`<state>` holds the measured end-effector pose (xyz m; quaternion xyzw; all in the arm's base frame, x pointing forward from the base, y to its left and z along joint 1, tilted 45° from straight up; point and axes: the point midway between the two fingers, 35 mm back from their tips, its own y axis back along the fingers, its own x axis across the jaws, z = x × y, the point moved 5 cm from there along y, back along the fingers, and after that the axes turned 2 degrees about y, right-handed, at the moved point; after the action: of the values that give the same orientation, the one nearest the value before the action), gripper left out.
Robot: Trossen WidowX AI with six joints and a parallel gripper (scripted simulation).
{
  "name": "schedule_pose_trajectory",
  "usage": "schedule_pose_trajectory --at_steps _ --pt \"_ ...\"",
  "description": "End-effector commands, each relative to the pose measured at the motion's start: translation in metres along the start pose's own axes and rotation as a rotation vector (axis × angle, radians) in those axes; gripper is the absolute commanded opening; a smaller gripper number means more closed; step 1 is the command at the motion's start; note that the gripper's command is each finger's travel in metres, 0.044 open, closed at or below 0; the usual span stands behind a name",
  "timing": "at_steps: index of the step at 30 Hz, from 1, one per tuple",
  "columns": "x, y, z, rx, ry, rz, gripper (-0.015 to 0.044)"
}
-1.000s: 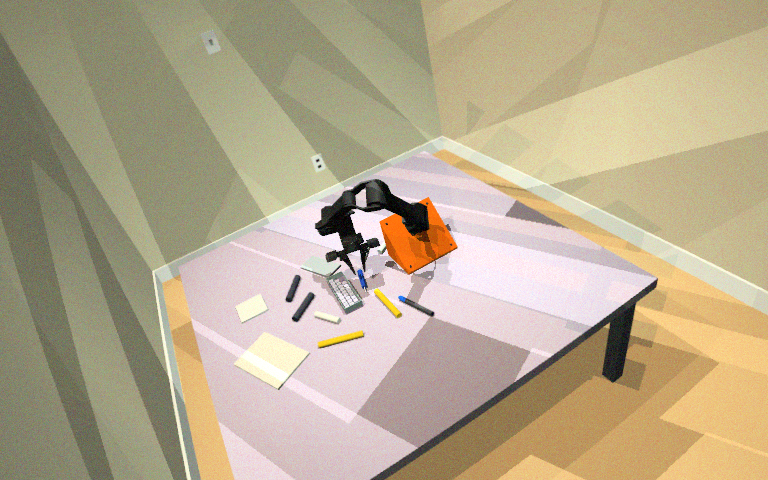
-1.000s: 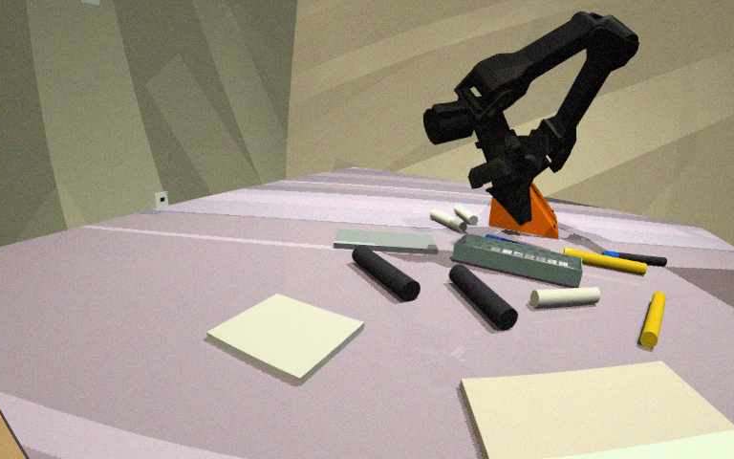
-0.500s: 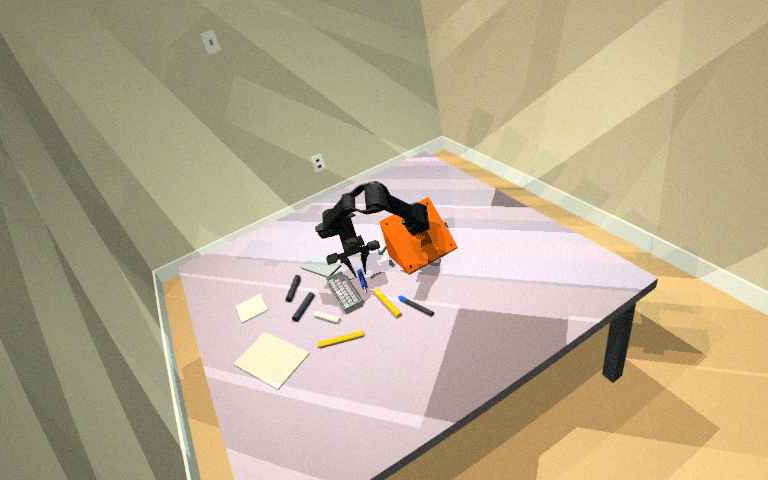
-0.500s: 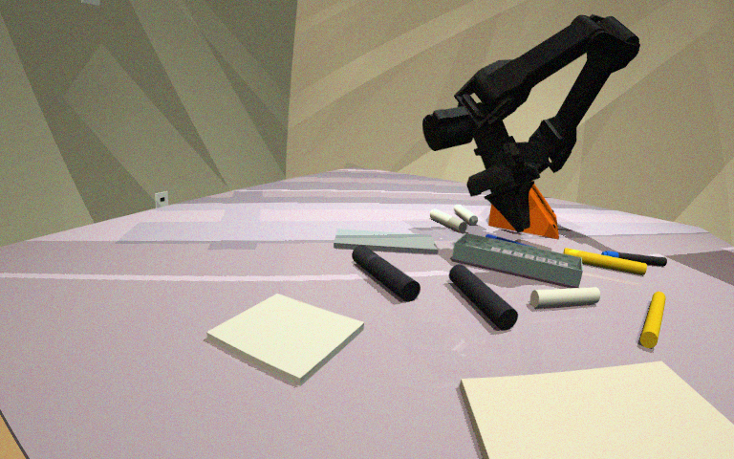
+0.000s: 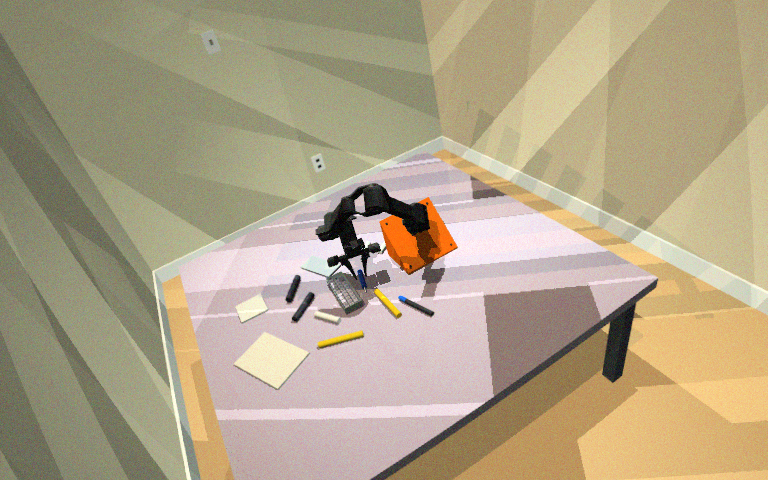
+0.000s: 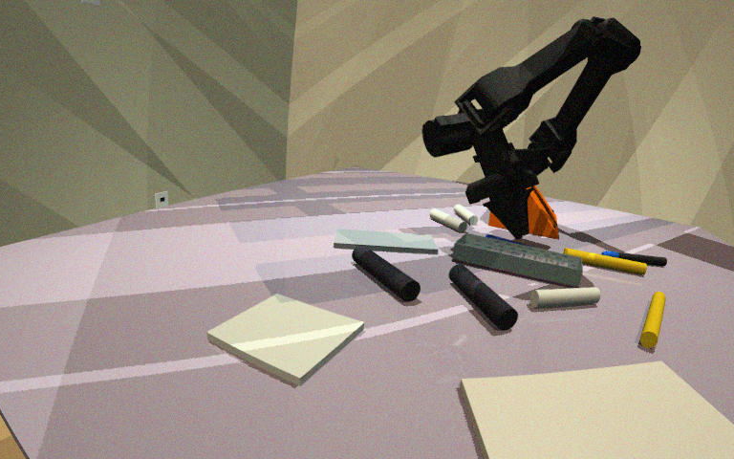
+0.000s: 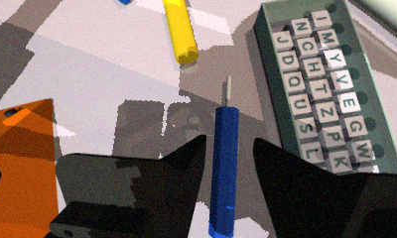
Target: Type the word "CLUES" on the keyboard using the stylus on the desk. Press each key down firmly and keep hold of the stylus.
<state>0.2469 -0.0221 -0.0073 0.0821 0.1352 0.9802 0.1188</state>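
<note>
"Since the blue stylus [image 5: 362, 278] [image 6: 502, 239] [image 7: 225, 164] lies on the table [image 5: 412, 380] [image 6: 149, 318] [image 7: 151, 64] just beside the keyboard [image 5: 344, 293] [image 6: 516, 262] [image 7: 330, 99], how should the gripper [image 5: 360, 275] [image 6: 519, 235] [image 7: 229, 143] take it?"

"Straight down, I'd say. The fingers are partly open, one on each side of the barrel, with gaps showing in the wrist view, so nothing is held."

"Is it lined up?"

"Nearly. The barrel runs between the fingertips, slightly nearer the one on the orange base's side. I'd centre it first, or one finger may nudge it askew."

"And the keyboard?"

"Watch that outer finger; it could catch the casing on the way down. Keep the opening modest and descend slowly."

"Where to grip?"

"On the blue barrel, well back from the thin metal tip, so the tip stays free for pressing keys. Close firmly and squarely, because a loose hold would let it pivot on the first press."

"Then C?"

"Only after lifting it clear and turning the tip downward. No letter of CLUES can be typed well until that grip is sound."
</note>
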Motion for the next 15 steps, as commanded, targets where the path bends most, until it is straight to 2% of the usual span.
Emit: schedule_pose_trajectory --at_steps 1,15 --pt "0.001 -0.0036 -0.0024 -0.007 -0.011 -0.001 0.015" --pt "0.0013 -0.0129 -0.0076 -0.007 -0.011 -0.001 0.015"
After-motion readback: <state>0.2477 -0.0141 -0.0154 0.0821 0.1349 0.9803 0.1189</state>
